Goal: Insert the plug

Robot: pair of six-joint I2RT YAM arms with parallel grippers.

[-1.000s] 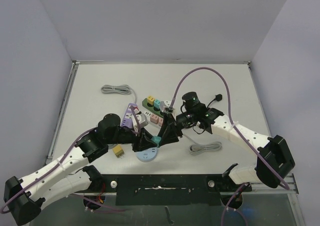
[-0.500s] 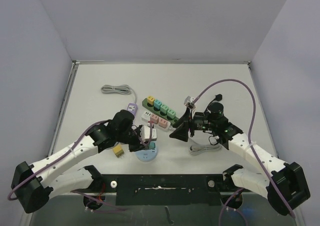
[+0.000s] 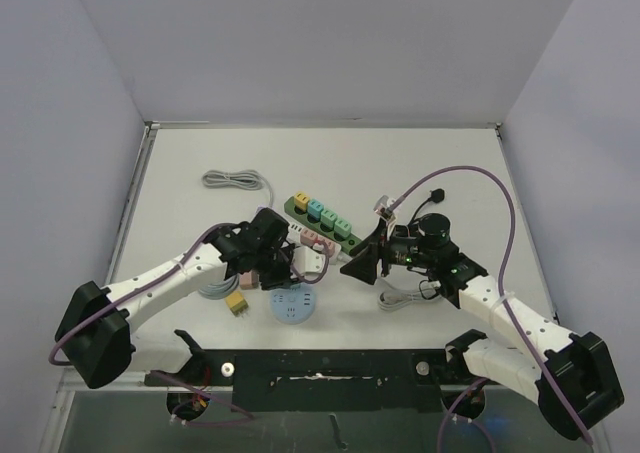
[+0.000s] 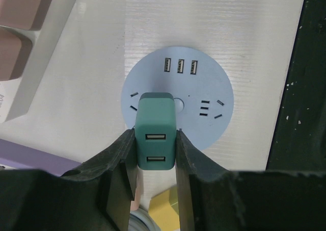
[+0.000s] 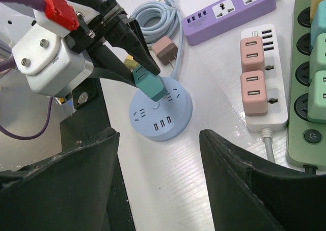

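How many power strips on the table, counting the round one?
4. In the right wrist view: purple strip at top, white strip below it, green strip at the right edge, round blue hub under the held teal plug. More could be hidden.

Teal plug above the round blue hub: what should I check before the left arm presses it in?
1. Grip: left gripper shut squarely on teal plug: ok.
2. Position: plug over the face of the round blue hub: ok.
3. Prongs lined up with slots: cannot tell, the plug body hides them.
4. Prongs touching the hub: cannot tell.
5. Right gripper open, empty, apart from the hub: ok.
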